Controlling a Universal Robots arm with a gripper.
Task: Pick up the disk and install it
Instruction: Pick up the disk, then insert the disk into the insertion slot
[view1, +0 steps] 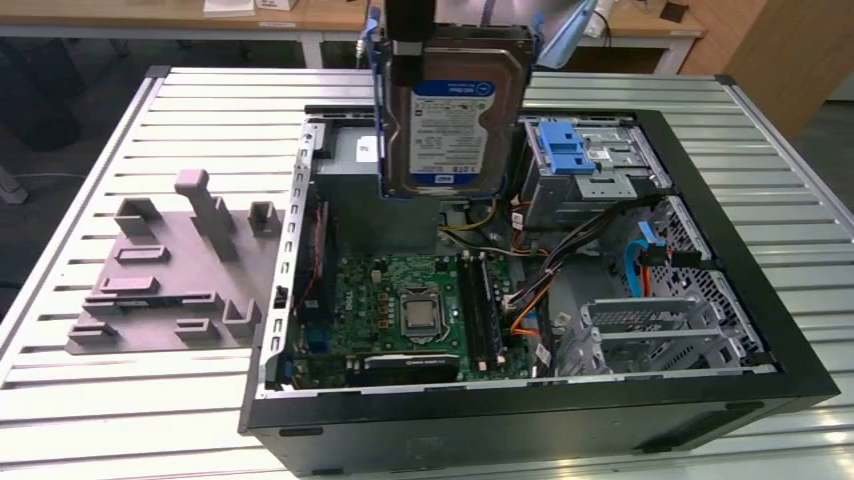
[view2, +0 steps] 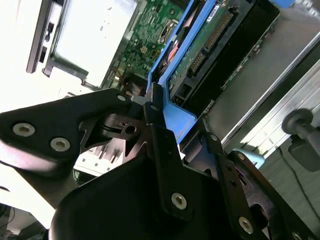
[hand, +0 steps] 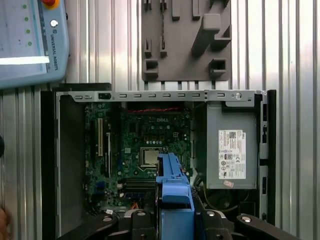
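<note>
The disk (view1: 454, 120), a silver hard drive with a white-and-blue label in a blue carrier, hangs upright above the open computer case (view1: 787, 340). It is over the case, between the power supply and the drive bay. My gripper (view1: 414, 45) is shut on its top edge from above. In the second wrist view the black fingers (view2: 160, 135) clamp the blue carrier (view2: 172, 107), and the drive's green circuit side (view2: 210, 40) shows beyond them. In the first wrist view the carrier (hand: 174, 185) sticks out from the gripper (hand: 175, 222) over the motherboard (hand: 150, 145).
A drive bay with a blue latch (view1: 577, 150) sits at the case's front on the exterior view's right. The grey power supply (hand: 232, 150) and loose cables (view1: 587, 250) are inside. A grey fixture plate (view1: 167, 280) lies on the slatted table. A teach pendant (hand: 30, 40) is nearby.
</note>
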